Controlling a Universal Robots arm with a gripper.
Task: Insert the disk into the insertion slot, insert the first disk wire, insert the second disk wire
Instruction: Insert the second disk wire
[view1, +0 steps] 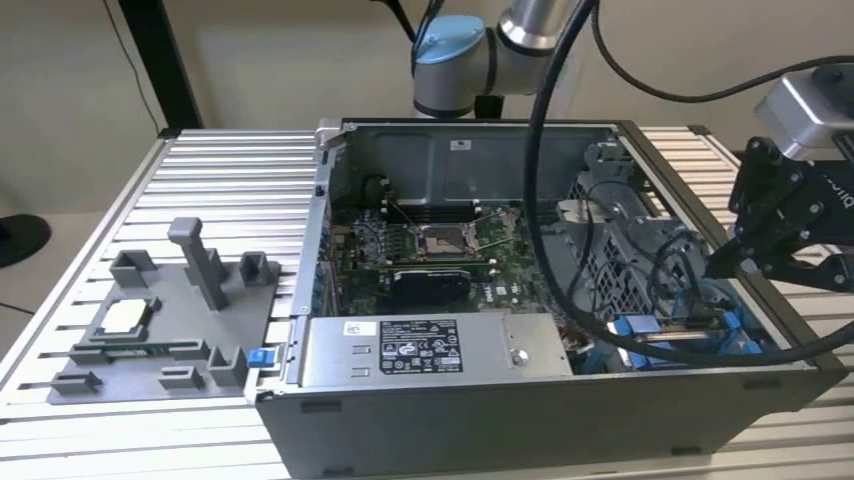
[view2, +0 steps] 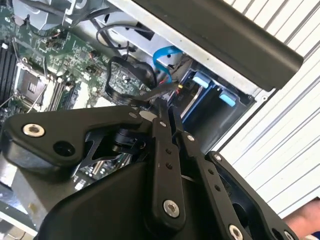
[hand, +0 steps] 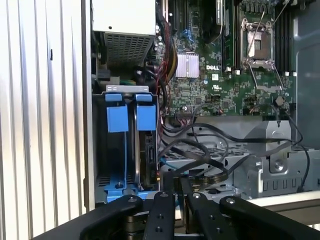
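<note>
Two blue plastic tabs (hand: 131, 116) stand side by side at the mouth of the insertion slot (hand: 100, 150), the grey drive bay in the open computer case (view1: 534, 420), at the corner on the exterior view's right. The disk (hand: 146, 155) sits on edge inside that bay in its blue frame, its long axis running down into the slot from the tabs, with one narrow dark side facing outward. The gripper (hand: 180, 187) hovers over the case rim just beside the bay, its black fingers (view2: 165, 150) drawn close together, holding nothing; a thin black wire (hand: 200, 170) loops across the grey perforated cage (hand: 260, 170). Behind lies the green motherboard (hand: 225, 75).
</note>
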